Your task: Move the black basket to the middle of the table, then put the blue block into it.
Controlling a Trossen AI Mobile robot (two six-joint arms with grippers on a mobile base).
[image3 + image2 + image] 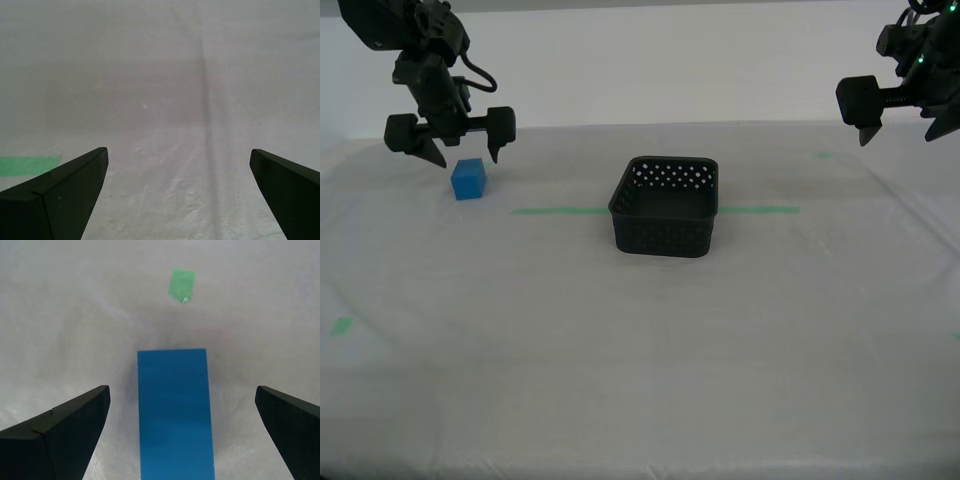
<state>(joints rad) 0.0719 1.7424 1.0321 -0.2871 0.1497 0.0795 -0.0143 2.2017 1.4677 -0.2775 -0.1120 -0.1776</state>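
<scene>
The black basket (665, 215) stands upright and empty on the green tape line, about mid-table (620, 360) in the exterior view. The blue block (468, 180) rests on the cloth toward the exterior view's left. My second gripper (466, 153) hovers just above it, open. In the second wrist view the blue block (175, 410) lies between the spread fingers of my second gripper (182, 440), touching neither. My first gripper (900, 135) hangs open and empty at the exterior view's right, well off the basket; the first wrist view shows my first gripper (180, 200) over bare cloth.
A thin green tape line (558, 210) runs across the table under the basket. Small green tape bits (340, 325) (823, 155) lie near both sides of the exterior view. One green tape bit (181, 285) sits beyond the block; another green strip (27, 165) shows beside a first-gripper finger.
</scene>
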